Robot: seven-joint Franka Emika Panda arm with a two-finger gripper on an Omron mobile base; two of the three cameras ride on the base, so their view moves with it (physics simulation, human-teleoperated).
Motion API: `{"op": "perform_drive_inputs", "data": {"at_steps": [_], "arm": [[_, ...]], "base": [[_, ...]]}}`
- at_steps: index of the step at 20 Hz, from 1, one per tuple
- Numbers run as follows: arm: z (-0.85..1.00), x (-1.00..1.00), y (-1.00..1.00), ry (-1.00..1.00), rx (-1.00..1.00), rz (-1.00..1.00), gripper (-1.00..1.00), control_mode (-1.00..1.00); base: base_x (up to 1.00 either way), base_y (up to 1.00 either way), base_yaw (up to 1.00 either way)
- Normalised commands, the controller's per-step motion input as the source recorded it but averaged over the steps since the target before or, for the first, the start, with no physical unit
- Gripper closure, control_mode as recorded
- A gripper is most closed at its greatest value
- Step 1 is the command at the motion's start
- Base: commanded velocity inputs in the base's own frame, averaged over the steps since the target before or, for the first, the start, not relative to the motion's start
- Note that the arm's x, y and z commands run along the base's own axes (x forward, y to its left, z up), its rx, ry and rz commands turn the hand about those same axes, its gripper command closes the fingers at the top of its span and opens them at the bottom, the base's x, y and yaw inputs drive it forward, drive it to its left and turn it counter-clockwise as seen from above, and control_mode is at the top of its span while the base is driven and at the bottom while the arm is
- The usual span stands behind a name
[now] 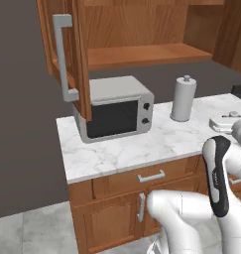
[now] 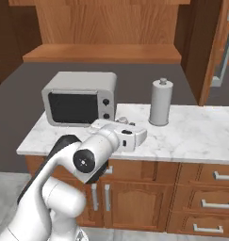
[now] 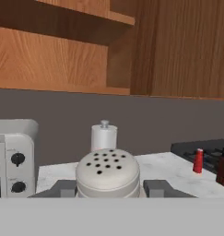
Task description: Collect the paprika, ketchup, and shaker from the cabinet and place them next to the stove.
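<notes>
Gripper (image 3: 108, 188) pinches the shaker (image 3: 108, 173) between its fingers, held level over the counter (image 2: 191, 134) right of the microwave (image 2: 79, 98), arm folded low. Hand view alone shows ketchup (image 3: 198, 161) and paprika (image 3: 223, 169) standing beside the stove (image 3: 201, 150).

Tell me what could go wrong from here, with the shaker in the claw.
The claw grips the rounded shaker high up, just below its holed top, so it may slip. The tall grey cylinder stands straight ahead and could be knocked. The ketchup and paprika crowd the spot beside the stove; setting down there might topple them.
</notes>
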Motion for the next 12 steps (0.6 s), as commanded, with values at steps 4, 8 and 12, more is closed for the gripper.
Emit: {"op": "perform_drive_inputs", "data": {"at_steps": [4,8,12], "arm": [[0.0,0.0,0.0,0.0,0.0,0.0,1.0,1.0],[0.0,0.0,0.0,0.0,0.0,0.0,1.0,1.0],[0.0,0.0,0.0,0.0,0.0,0.0,1.0,1.0]], "base": [[-0.64,-0.81,0.0],[-0.05,-1.0,0.0],[0.2,-1.0,0.0]]}}
